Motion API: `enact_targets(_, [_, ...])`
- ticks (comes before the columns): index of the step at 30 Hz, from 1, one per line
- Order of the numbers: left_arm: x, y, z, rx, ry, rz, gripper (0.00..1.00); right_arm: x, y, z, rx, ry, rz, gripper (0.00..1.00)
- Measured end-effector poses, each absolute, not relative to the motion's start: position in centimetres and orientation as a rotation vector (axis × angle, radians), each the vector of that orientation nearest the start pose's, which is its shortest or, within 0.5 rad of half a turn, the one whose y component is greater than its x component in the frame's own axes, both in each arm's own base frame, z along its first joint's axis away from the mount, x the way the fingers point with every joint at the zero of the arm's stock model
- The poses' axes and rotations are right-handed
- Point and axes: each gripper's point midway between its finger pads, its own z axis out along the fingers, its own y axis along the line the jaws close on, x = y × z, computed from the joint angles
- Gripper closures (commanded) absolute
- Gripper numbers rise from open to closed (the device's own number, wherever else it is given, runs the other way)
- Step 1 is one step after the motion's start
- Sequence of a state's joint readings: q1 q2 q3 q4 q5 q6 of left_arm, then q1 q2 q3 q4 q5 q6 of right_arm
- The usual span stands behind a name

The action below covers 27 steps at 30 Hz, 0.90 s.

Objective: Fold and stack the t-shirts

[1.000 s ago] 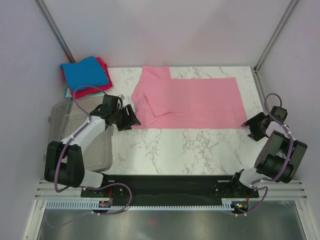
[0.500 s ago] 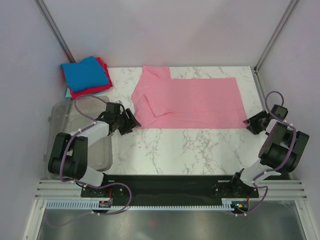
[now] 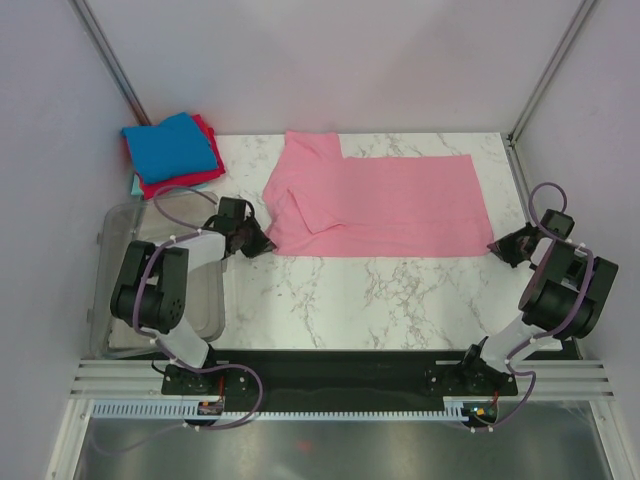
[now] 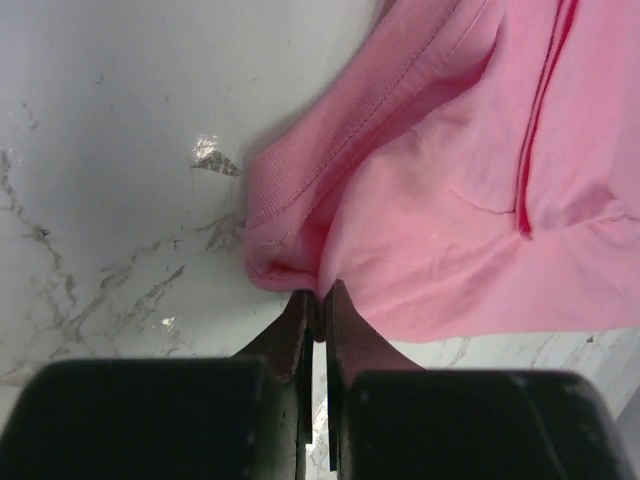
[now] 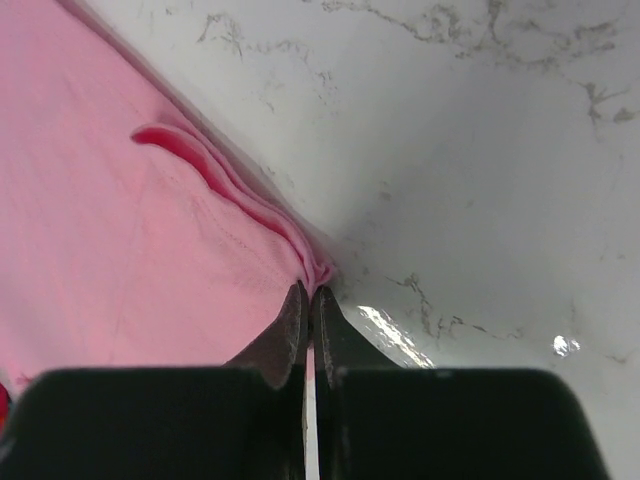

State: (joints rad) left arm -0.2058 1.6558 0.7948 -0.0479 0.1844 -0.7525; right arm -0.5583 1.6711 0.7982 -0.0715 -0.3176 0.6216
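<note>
A pink t-shirt (image 3: 385,200) lies spread across the far half of the marble table, one sleeve folded in on its left side. My left gripper (image 3: 264,243) is shut on the shirt's near left corner; in the left wrist view its fingertips (image 4: 318,296) pinch a bunched fold of the pink cloth (image 4: 470,200). At the near right corner my right gripper (image 3: 494,246) is shut on the hem, and the right wrist view shows the tips (image 5: 310,292) clamped on the pink edge (image 5: 150,250). A stack of folded t-shirts (image 3: 172,150), blue on top over red and teal, sits at the far left.
A clear plastic bin (image 3: 155,280) stands at the left, beside the left arm. Metal frame posts (image 3: 545,70) rise at the back corners. Bare marble (image 3: 380,300) stretches between the shirt and the black base rail (image 3: 340,365).
Both grippers have closed on the shirt's near corners. The left one moved down and in to the left corner; the right one slid slightly toward the right corner.
</note>
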Motion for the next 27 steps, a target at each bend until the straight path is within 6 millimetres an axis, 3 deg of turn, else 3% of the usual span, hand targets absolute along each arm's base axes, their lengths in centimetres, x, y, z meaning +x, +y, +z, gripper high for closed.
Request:
enact_targets(6, [35.0, -13.0, 3.5, -0.606, 2.484, -0.585, 0.98, 34.1, -12.3, 2.1, 1.289, 2.151, 0.417, 1.0])
enact_targets(12, [33.9, -12.7, 10.6, -0.53, 2.332, -0.641, 0.98, 32.4, -11.9, 5.2, 1.282, 2.119, 0.409, 1.0])
enact_targets(14, [33.2, -12.5, 11.9, -0.513, 2.301, -0.653, 0.98, 31.7, -12.1, 6.4, 1.282, 2.092, 0.4, 1.0])
enact_targets(17, [31.4, -12.3, 12.2, -0.508, 2.301, -0.662, 0.98, 30.1, -12.5, 7.7, 1.3, 2.051, 0.377, 1.0])
enact_targets(21, [28.2, -12.0, 10.7, -0.514, 2.342, -0.669, 0.98, 27.5, -12.0, 8.4, 1.343, 2.021, 0.352, 1.0])
enact_targets(24, [25.7, -11.7, 9.9, -0.519, 2.374, -0.678, 0.87, 25.6, -12.1, 8.6, 1.398, 1.998, 0.326, 1.0])
enact_targets(25, [24.9, -11.7, 9.9, -0.519, 2.377, -0.688, 0.74, 25.2, -12.2, 8.6, 1.417, 1.99, 0.319, 0.98])
enact_targets(26, [24.3, -11.7, 9.9, -0.518, 2.37, -0.701, 0.67, 24.6, -12.3, 8.7, 1.438, 1.981, 0.309, 0.91])
enact_targets(27, [23.7, -11.7, 10.0, -0.527, 2.362, -0.716, 0.59, 24.1, -12.4, 8.7, 1.459, 1.971, 0.302, 0.75])
